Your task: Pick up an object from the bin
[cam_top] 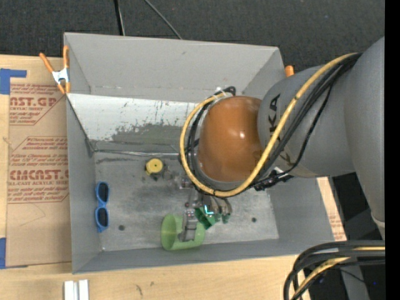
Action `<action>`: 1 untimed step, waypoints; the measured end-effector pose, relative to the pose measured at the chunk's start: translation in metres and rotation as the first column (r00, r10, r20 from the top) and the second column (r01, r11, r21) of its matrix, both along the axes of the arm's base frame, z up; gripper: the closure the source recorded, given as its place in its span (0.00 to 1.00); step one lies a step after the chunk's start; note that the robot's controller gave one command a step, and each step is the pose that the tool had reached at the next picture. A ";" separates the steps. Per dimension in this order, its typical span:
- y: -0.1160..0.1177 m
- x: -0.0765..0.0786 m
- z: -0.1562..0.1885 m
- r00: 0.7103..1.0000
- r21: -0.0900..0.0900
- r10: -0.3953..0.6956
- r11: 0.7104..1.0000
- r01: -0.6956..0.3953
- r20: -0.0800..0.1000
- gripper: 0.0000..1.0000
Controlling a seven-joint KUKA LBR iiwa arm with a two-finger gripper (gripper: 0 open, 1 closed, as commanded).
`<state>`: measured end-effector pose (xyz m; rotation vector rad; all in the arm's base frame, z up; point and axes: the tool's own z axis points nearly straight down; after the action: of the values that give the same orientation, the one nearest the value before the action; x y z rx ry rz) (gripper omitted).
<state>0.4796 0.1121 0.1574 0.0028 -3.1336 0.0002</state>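
Hovering over green curved piece (pixel 172 237), tool (pixel 189 225); yellow disc (pixel 154 165), blue sunglasses (pixel 100 205) apart.

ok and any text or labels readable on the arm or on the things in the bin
"KA": black letters on the arm's grey link; the rest of the word is hidden behind the cables.
Blue glasses, yellow round piece, green curved piece: no text to be seen on them.
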 end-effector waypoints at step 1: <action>-0.026 0.004 -0.081 0.978 0.004 0.210 0.978 -0.210 -0.006 0.00</action>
<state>0.4839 0.0863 0.0768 0.3324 -3.1094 -0.0040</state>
